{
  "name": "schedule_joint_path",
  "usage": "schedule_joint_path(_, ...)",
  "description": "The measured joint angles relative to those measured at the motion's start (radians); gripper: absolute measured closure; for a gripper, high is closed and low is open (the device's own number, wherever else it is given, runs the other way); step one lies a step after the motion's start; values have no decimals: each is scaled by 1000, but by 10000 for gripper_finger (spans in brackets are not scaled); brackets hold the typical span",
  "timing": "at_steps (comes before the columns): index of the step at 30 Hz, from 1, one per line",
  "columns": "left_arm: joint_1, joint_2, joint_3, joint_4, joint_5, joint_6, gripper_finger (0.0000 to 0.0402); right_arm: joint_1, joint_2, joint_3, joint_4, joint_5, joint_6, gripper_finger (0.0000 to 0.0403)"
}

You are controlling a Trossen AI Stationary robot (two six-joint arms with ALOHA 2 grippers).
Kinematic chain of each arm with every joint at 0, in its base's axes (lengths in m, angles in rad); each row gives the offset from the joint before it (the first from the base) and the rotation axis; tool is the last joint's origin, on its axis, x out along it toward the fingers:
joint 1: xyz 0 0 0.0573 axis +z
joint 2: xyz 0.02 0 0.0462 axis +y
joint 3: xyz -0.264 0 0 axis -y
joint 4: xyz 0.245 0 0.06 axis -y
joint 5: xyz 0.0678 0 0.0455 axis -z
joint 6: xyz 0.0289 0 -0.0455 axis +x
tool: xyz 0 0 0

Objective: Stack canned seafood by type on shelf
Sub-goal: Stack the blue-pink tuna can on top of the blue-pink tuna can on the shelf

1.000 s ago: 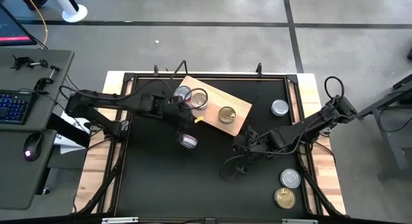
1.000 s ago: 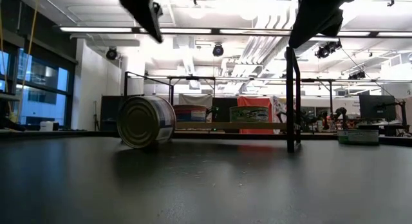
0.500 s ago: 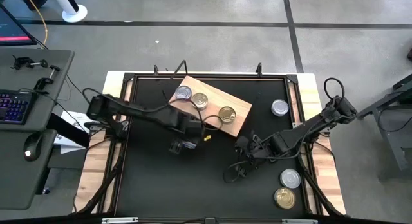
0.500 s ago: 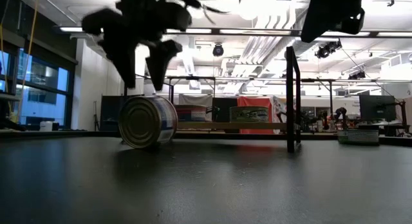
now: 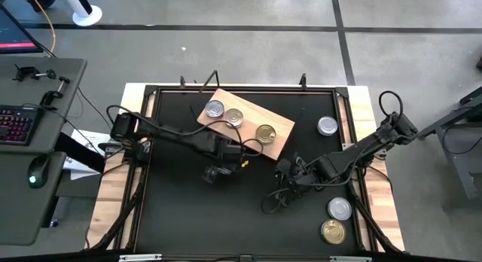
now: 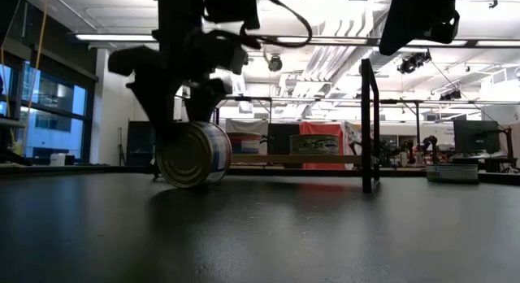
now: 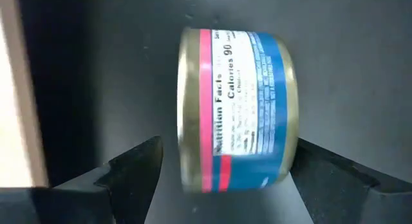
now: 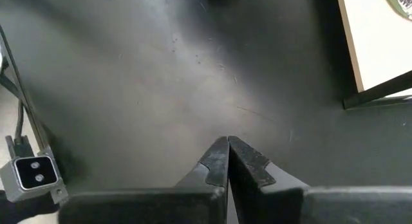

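1. The left gripper [image 7: 222, 179] hangs over a can [image 7: 235, 108] lying on its side on the desk [image 5: 188, 209], jaws apart on both sides, probably to grasp it.
2. The shelf [image 5: 282, 130] nearby carries three cans.
3. The right gripper [image 8: 227, 161] waits aside, jaws together.

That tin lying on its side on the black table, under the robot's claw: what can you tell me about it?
The tin is small, round and flat, of gold-coloured metal, with a blue and pink label printed with nutrition facts. It rests on its curved edge on the black tabletop, flat end facing the low camera, in front of the wooden shelf. The left gripper hangs over it, one open finger on each side; whether they touch it is unclear.
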Motion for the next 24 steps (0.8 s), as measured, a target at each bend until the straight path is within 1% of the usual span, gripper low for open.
schedule_joint_path(4, -4, -2, -3, 39, 0, -52, 91, 0, 0, 0, -8, 1, -12, 403)
schedule_joint_path(6, -9, -3, -3, 50, 0, -67, 109, 0, 0, 0, -11, 1, -24, 403)
schedule_joint_path(8, -16, -2, -3, 57, -1, -68, 143, 0, 0, 0, -12, 1, -26, 403)
schedule_joint_path(12, -31, -10, -3, 57, 0, -69, 235, 2, 0, 0, -21, 1, -26, 403)
schedule_joint_path(14, -32, -28, -1, 32, 3, -64, 235, 9, 0, 0, -27, 1, -25, 403)
schedule_joint_path(16, -23, -69, 19, -28, 0, -60, 235, 27, -3, 0, -29, -7, -13, 403)
schedule_joint_path(18, -2, -137, 50, -72, -46, -60, 235, 55, -10, 0, -29, -10, 5, 403)
schedule_joint_path(20, 21, -224, 66, -69, -144, -59, 235, 88, -19, 0, -32, -4, 22, 403)
schedule_joint_path(22, 46, -309, 67, -14, -271, -33, 235, 115, -20, 0, -39, 18, 50, 403)
schedule_joint_path(24, 81, -370, 69, 93, -357, 35, 235, 134, -19, 0, -47, 50, 75, 403)
